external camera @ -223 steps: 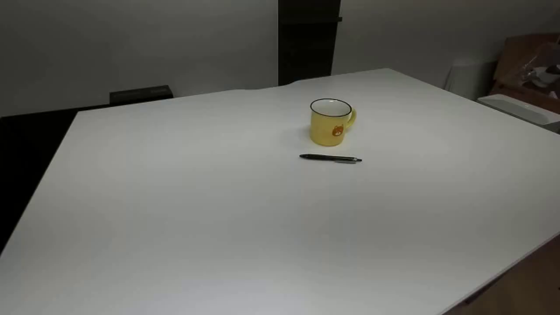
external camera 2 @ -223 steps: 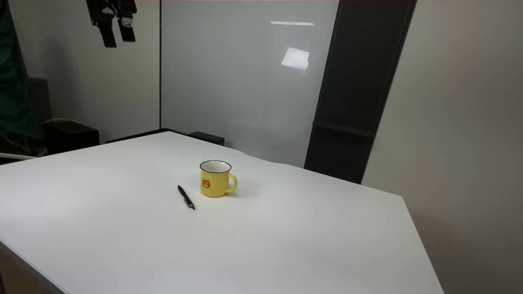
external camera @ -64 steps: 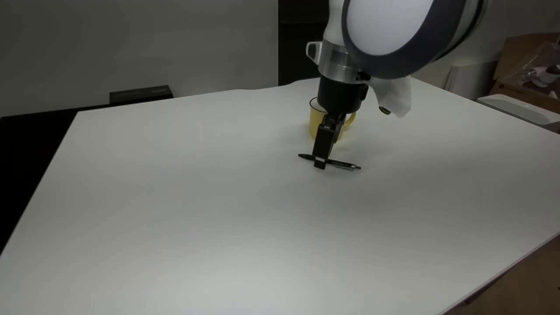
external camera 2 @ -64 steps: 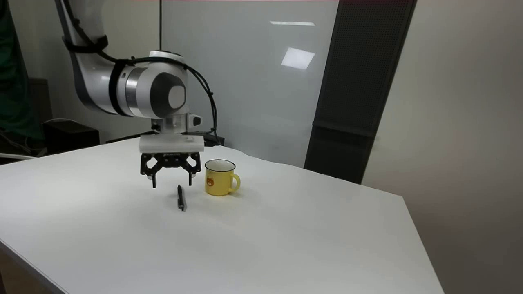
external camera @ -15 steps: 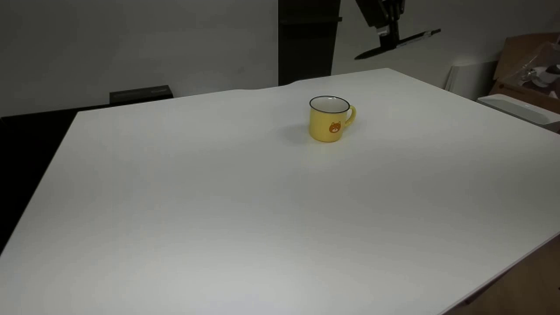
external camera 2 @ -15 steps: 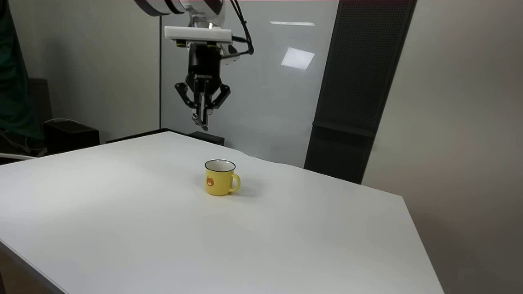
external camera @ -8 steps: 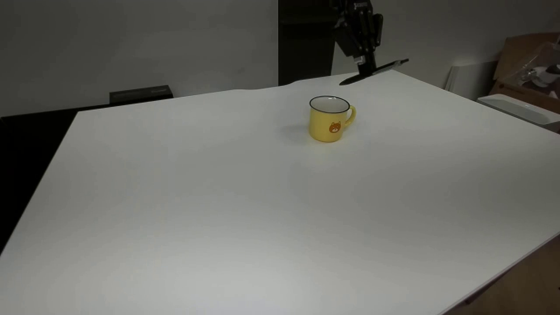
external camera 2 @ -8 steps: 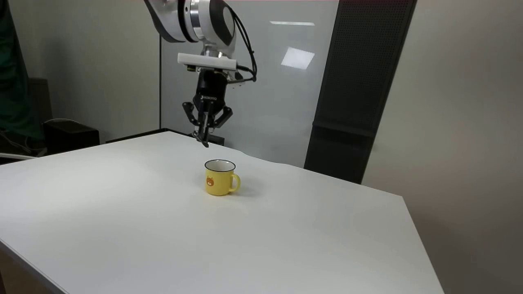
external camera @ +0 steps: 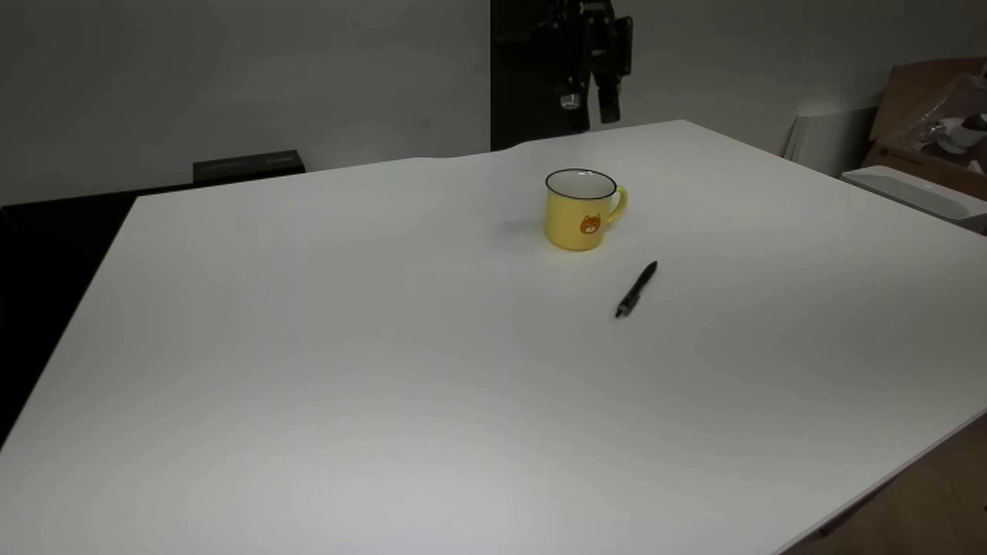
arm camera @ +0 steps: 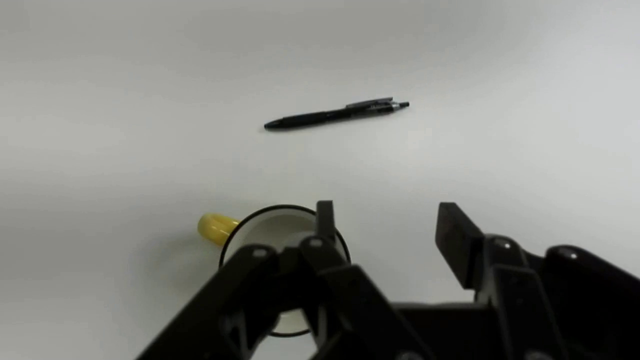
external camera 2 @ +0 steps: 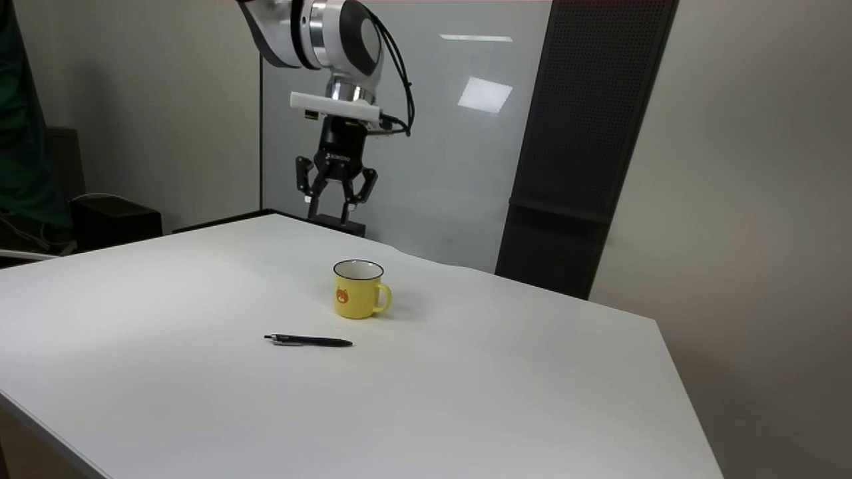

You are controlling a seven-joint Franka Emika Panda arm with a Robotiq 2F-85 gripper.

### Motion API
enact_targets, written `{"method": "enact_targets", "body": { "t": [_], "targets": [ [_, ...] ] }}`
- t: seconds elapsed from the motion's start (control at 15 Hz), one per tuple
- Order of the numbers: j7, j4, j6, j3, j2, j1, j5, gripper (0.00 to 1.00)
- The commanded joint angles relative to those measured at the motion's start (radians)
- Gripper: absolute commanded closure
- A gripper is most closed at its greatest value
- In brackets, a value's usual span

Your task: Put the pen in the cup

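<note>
Hovering with fingers [arm camera: 460, 250] well parted, gripping nothing! Far from done: must lift the black click pen [arm camera: 330, 117] off the white tabletop [external camera: 385, 370] and into the yellow mug [external camera: 572, 217].

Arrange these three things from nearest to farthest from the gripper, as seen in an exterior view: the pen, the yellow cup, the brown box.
1. Yellow cup: upright on the table, lower than the open gripper.
2. Pen: lying on the table, on the camera's side of the cup.
3. Brown box: off the table, at the picture's right edge.
</note>
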Motion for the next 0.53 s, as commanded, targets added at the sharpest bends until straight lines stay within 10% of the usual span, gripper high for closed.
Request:
{"method": "enact_targets", "body": {
  "t": [0.0, 0.47],
  "targets": [
    [-0.005, -0.083, 0.099, 0.022, -0.064, 0.005, 0.009, 0.11],
    [0.042, -0.439, 0.493, 0.037, -0.241, 0.046, -0.007, 0.00]
  ]
}}
